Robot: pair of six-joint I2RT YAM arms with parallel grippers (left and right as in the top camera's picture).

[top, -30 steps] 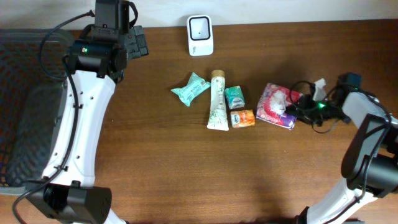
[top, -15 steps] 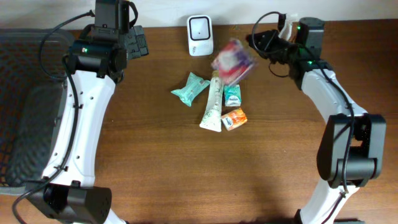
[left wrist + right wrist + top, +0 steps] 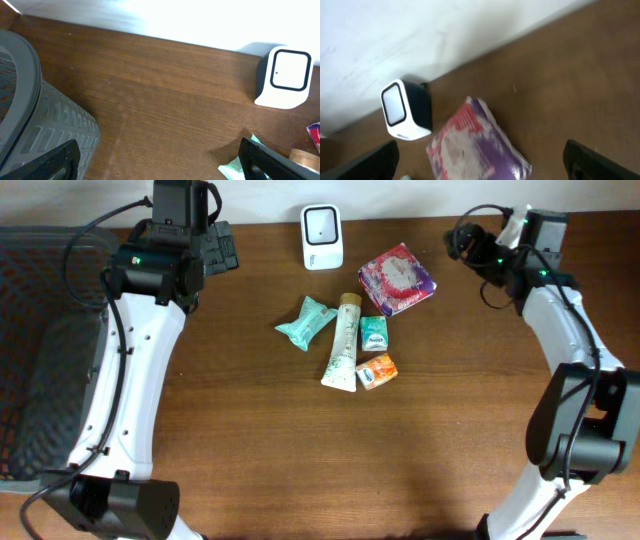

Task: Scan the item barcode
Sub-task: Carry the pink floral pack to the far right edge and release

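ok, right gripper (image 3: 472, 242) is up by the far edge of the worktop (image 3: 300, 460), jaws spread wide, nothing in them. the pink & purple packet (image 3: 398, 278) lies on the wood just left of it, clear of the gripper. from the right wrist cam the packet sits low in view between the two fingertips (image 3: 375, 162), touching neither. white scanner (image 3: 322, 237) stands at the back edge, just left of the packet w/ a small gap between them, its window face showing from above. can't tell which side of the packet carries the barcode, print's too blurred.

left gripper (image 3: 222, 248) hangs over the back left of the worktop, also wide open & empty, pointing down at bare wood left of the scanner, well apart from it. dark basket (image 3: 40, 350) takes up the left end, beside that arm.

mid-worktop, the rest of the lot: teal packet (image 3: 308, 322), long white tube (image 3: 343, 345) lying lengthwise just rt of it, small green packet (image 3: 374, 334) just rt of the tube, orange packet (image 3: 376, 371) below that. the pink packet's lower corner is near the green one, can't say if they touch.
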